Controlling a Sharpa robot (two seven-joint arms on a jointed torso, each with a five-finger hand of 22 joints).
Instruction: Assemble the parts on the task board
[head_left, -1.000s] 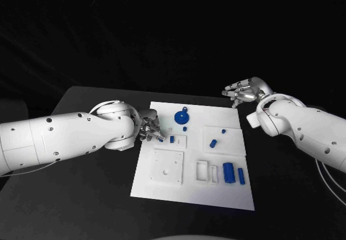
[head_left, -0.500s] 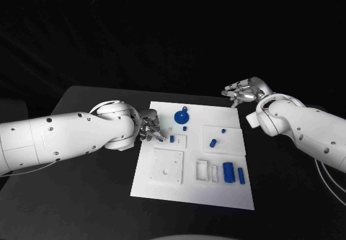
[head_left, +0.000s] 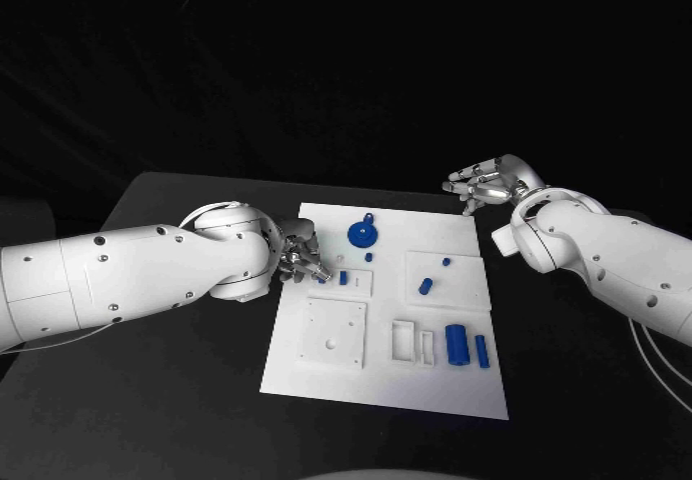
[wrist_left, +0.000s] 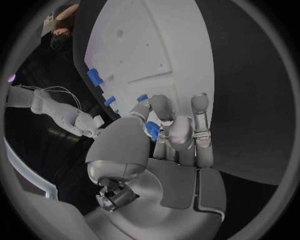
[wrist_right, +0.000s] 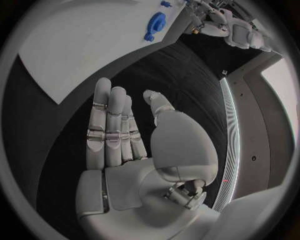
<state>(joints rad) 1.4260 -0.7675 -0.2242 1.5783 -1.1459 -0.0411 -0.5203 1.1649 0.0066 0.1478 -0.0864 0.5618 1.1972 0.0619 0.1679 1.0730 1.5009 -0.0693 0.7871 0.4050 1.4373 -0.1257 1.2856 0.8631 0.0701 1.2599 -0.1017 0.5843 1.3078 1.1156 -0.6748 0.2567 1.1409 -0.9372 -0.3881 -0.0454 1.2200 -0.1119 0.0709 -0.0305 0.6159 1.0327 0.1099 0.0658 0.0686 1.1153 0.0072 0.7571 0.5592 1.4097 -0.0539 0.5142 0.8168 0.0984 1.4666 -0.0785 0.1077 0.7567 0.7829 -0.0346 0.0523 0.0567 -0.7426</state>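
The left hand is pinching a small blue part over the board's left edge, near the far corner. The right hand is hovering off the board's far right corner, fingers extended and holding nothing.

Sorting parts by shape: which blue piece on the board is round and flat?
The blue disc near the board's far edge; the others are small blocks or cylinders.

Dim room w/ black surround; white board bright, nearly glaring under overhead light. Soft shadows. Wrist views bend edges, dark rim. A light strip glows.
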